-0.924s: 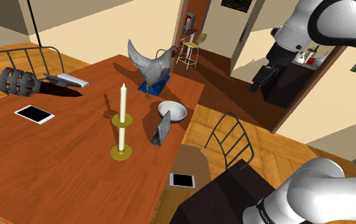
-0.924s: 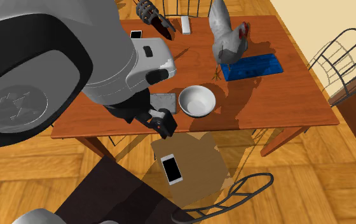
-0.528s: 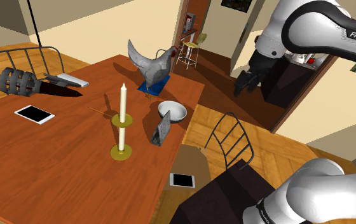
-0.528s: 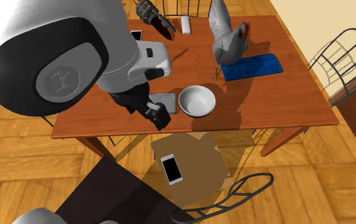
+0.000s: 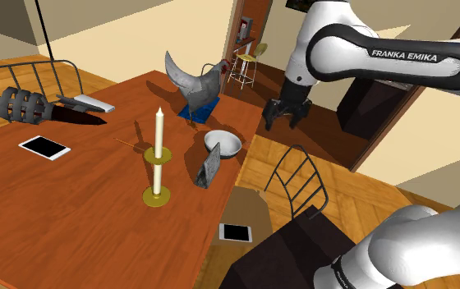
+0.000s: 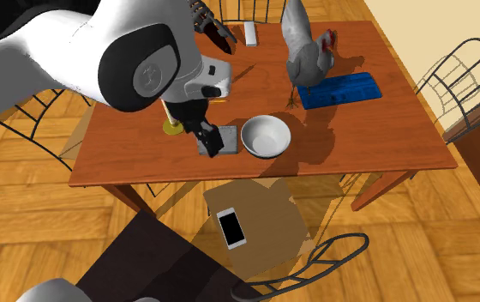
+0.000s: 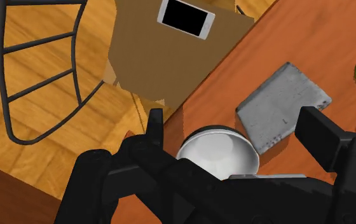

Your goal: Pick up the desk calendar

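Dark lettering along my forearm (image 5: 403,56) reads FRANKA EMIKA. The desk calendar (image 5: 209,167) is a plain grey, speckled slab. It stands propped at a tilt on the wooden table (image 5: 80,213), near the edge and just beside the white bowl (image 5: 223,142). My arm arches high over the table, wrist bent downward. My gripper (image 5: 284,121) hangs above the bowl and calendar, spread wide, pinching nothing.

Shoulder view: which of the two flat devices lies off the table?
The black-screened phone, on the brown chair seat; the white-faced one lies on the table.
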Controlling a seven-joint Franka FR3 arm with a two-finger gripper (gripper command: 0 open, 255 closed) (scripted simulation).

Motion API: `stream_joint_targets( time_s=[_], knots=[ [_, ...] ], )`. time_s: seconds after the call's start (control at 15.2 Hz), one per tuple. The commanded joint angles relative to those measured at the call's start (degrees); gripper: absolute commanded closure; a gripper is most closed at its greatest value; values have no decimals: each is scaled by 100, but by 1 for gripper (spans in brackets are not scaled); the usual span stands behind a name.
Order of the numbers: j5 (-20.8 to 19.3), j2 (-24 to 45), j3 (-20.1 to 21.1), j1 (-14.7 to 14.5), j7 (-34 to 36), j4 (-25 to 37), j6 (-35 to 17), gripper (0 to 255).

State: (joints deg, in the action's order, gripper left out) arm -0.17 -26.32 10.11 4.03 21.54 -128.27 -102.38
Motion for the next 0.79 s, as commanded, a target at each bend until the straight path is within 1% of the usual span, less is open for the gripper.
stream_joint_targets(
  time_s=[0.0, 0.4, 0.73],
  knots=[
    [31, 442, 151, 69, 490, 149, -202, 0],
    [-15, 1797, 478, 198, 1876, 793, -639, 0],
    [-151, 2980, 558, 205, 2953, 1527, -874, 0]
  ],
)
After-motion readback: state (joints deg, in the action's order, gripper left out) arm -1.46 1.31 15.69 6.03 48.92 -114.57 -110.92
